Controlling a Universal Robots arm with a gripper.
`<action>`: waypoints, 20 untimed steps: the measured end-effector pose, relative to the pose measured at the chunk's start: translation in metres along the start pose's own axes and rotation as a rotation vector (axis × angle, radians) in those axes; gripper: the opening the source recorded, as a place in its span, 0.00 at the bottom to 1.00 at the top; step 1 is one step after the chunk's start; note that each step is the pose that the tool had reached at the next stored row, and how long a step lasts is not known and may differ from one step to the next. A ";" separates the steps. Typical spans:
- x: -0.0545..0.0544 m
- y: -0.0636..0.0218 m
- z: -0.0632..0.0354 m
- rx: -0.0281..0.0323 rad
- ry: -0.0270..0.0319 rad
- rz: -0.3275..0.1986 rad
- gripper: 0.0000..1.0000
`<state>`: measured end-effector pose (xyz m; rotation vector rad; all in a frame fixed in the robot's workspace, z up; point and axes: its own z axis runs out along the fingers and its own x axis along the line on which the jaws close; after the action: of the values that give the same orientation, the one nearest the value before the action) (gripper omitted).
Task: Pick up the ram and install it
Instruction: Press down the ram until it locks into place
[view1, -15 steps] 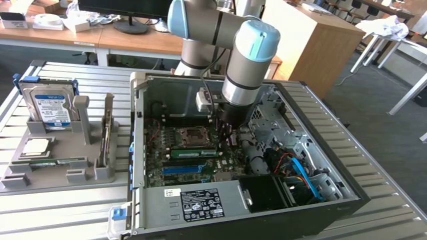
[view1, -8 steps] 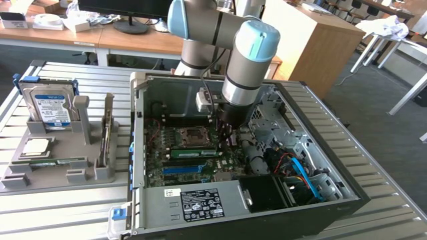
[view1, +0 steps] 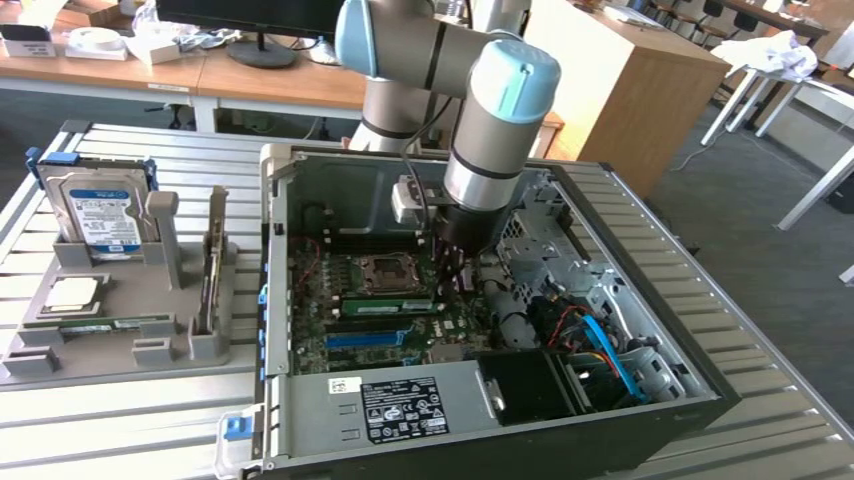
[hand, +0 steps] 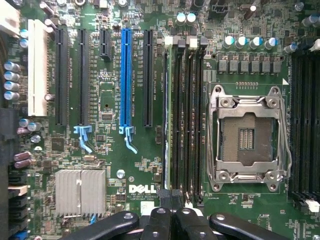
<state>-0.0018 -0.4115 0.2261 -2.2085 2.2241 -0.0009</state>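
Note:
A ram (view1: 387, 305) stands on edge in a memory slot of the motherboard, beside the empty CPU socket (view1: 387, 270). In the wrist view the ram (hand: 166, 120) appears as a thin pale line in the slot farthest from the socket (hand: 247, 137). My gripper (view1: 447, 272) reaches down into the open case at one end of that stick. Its black fingers (hand: 161, 220) are shut against each other, with the tips right over the ram's near end (hand: 170, 194). I cannot tell whether they touch it.
A grey parts tray (view1: 80, 350) on the exterior view's left holds another green stick (view1: 127, 322), a silver CPU (view1: 74, 292), a hard drive (view1: 100, 210) and an upright card (view1: 214, 265). Case walls (view1: 274, 260), the power supply (view1: 400, 405) and cables (view1: 601, 345) hem in the board.

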 end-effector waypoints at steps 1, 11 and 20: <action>0.000 0.0000 -0.0017 -0.0001 0.0006 0.000 0.10; 0.000 -0.0002 -0.0195 -0.0001 0.0044 0.000 0.10; 0.000 -0.0001 -0.0230 -0.0001 0.0050 0.000 0.10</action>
<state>-0.0018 -0.4115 0.2491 -2.2113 2.2263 -0.0064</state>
